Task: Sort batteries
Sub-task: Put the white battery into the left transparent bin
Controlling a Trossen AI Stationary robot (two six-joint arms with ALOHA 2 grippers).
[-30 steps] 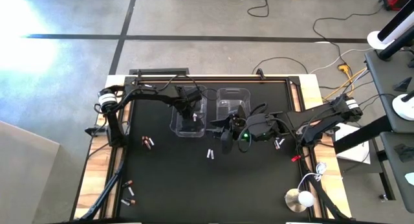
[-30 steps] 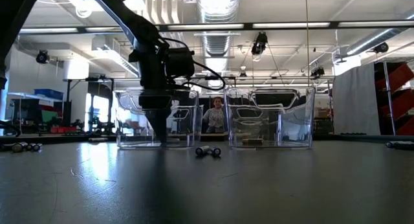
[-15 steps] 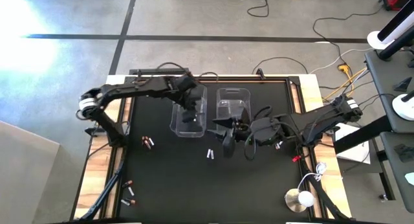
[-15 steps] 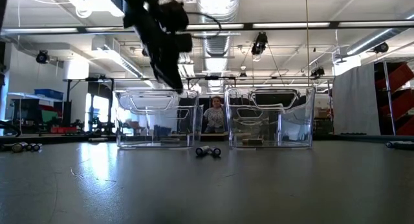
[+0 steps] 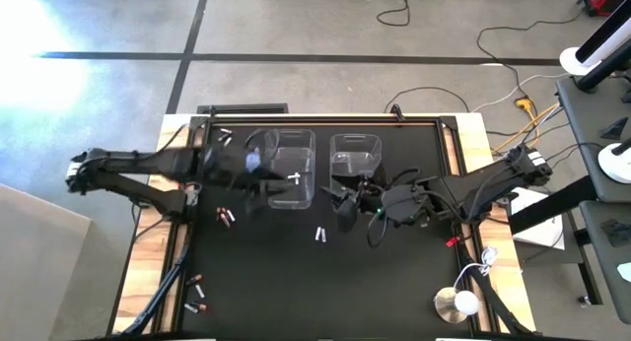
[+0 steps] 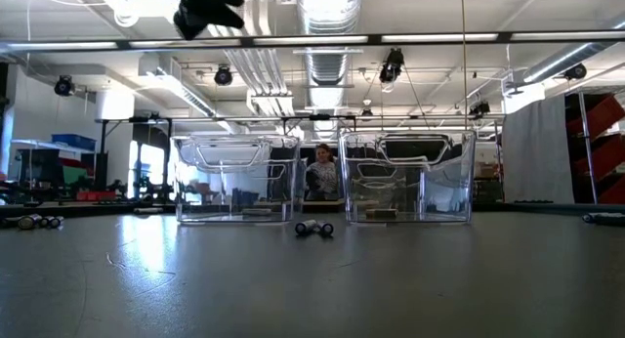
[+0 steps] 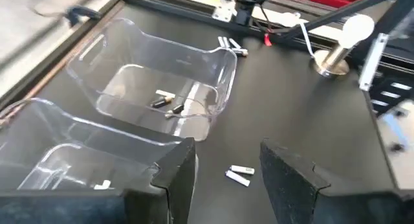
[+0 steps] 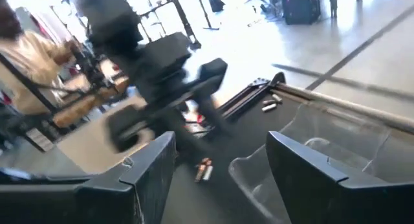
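Two clear plastic bins stand side by side at the table's middle, the left bin (image 5: 287, 180) (image 6: 237, 178) and the right bin (image 5: 355, 158) (image 6: 408, 177). A silvery-white battery (image 5: 294, 176) lies in the left bin, and dark batteries (image 7: 167, 102) lie in the right bin. A silvery pair (image 5: 320, 235) (image 7: 238, 175) (image 6: 314, 228) rests on the mat in front of the bins. My left gripper (image 7: 223, 169) (image 5: 262, 185) (image 6: 205, 0) hangs open and empty, high beside the left bin. My right gripper (image 8: 220, 162) (image 5: 341, 205) is open and empty in front of the right bin.
More batteries lie loose on the mat: a pair (image 5: 225, 216) left of the bins, some (image 5: 197, 285) near the front left corner, others (image 5: 225, 136) by the far edge. A red clip (image 5: 451, 240) and a silver stand (image 5: 455, 304) sit at the right front.
My left gripper has risen out of the left bin and drawn back toward the table's left edge, climbing to the top of the low view. A silvery-white battery now shows on the left bin's floor.
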